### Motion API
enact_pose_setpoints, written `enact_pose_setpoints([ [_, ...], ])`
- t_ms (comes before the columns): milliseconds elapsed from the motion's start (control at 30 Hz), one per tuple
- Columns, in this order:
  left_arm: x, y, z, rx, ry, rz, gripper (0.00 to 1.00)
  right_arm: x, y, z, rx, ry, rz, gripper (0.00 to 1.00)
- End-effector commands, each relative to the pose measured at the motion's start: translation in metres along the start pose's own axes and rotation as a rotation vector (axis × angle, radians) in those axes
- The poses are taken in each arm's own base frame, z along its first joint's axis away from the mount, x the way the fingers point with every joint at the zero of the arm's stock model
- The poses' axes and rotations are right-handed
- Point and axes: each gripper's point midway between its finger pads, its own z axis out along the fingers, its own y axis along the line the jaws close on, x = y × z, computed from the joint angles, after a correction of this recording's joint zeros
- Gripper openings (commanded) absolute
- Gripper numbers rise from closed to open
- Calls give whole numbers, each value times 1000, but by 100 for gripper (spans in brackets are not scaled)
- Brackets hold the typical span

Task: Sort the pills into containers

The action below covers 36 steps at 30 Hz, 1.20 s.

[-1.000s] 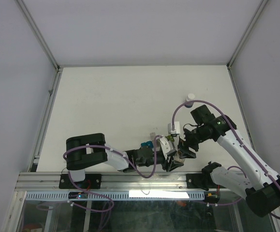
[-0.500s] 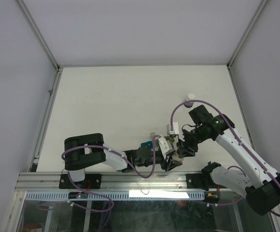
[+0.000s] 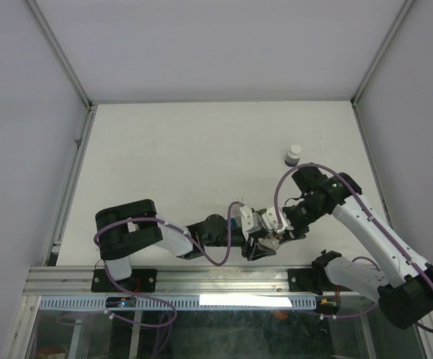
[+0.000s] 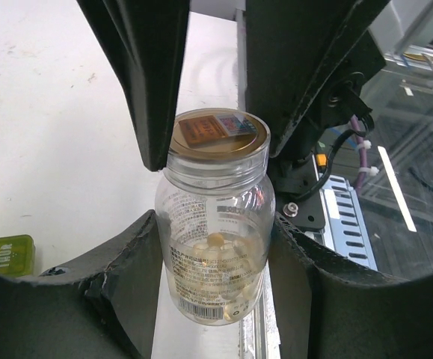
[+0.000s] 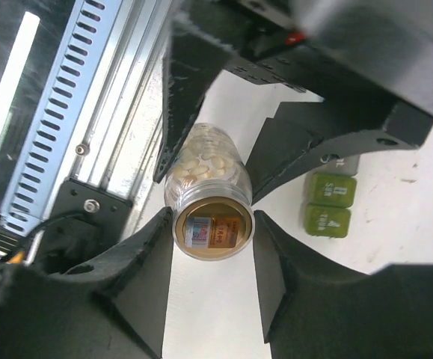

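A clear pill bottle (image 4: 216, 224) with a gold lid (image 5: 212, 228) and pale pills inside is held between both grippers near the table's front edge (image 3: 274, 236). My left gripper (image 4: 215, 228) is shut on the bottle's body, and it also shows in the top view (image 3: 258, 241). My right gripper (image 5: 211, 233) is shut on the lid end, and it also shows in the top view (image 3: 282, 226). The containers strip lies just beside them: olive and yellow-green cubes (image 5: 328, 206), a grey cube (image 5: 340, 161), a blue end (image 3: 233, 222). Its lids look shut.
A small bottle with a white cap (image 3: 294, 155) stands at the right, behind the right arm. The metal rail of the table's front edge (image 5: 89, 112) runs right under the bottle. A green cube corner (image 4: 3, 256) shows in the left wrist view.
My right wrist has turned and closed in on the bottle's lid end. My left arm has hardly moved, and the two grippers still sit close together.
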Motion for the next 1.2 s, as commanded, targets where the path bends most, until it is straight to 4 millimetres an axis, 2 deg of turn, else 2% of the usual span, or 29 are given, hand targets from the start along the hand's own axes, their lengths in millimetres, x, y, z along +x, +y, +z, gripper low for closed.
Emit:
enact_pose_setpoints([
  [0,-27,-29,-10,196,-64,9,0,-10,-16,-12,32,19,-323,0],
  [67,-26,-29,-9,199,-60,6,0,-11,-17,-10,34,8,-301,3],
  [133,-25,-27,-8,195,-55,3,0,-14,-20,-10,60,-10,-225,20],
  [233,-25,-26,-8,181,-61,-4,0,-21,-25,-17,138,-28,-88,53],
  [333,-26,-22,-9,157,-70,-14,0,-30,-25,-30,228,-41,34,75],
  [367,-26,-21,-10,150,-73,-18,0,-34,-25,-34,257,-56,89,91],
  [433,-26,-18,-9,131,-74,-26,0,-40,-19,-36,285,-92,187,99],
  [533,-26,-14,-9,105,-74,-39,0,-41,-14,-37,330,-128,330,99],
  [633,-26,-9,-6,75,-71,-60,0,-33,-19,-42,389,-92,375,99],
  [867,-37,-1,-1,11,-100,-72,0,-22,-27,-27,249,-27,519,93],
  [967,-38,3,-1,-13,-101,-62,0,-20,-36,-23,243,-20,562,92],
  [1167,-44,9,-2,-48,-122,-58,0,-16,-38,-17,217,-9,578,89],
])
